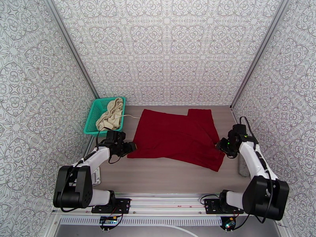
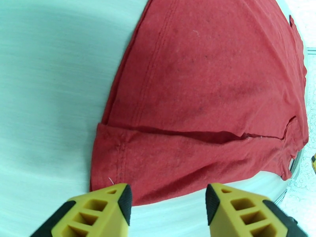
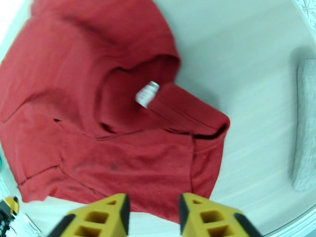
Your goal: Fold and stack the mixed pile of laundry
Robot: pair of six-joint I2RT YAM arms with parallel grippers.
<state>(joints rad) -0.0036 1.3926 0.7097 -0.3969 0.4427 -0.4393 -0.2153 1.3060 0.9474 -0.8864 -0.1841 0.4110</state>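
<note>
Left claw (image 2: 168, 196) & right claw (image 3: 154, 205) both released — empty, at red shirt (image 1: 177, 135) edges, opp. sides.

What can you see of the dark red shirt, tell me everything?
The dark red shirt is soft, knit-looking cloth, lying spread and partly folded on the pale table, right of the teal basket. One edge is folded over in a strip, the open collar shows a white label, and double stitching runs along the hem.
</note>
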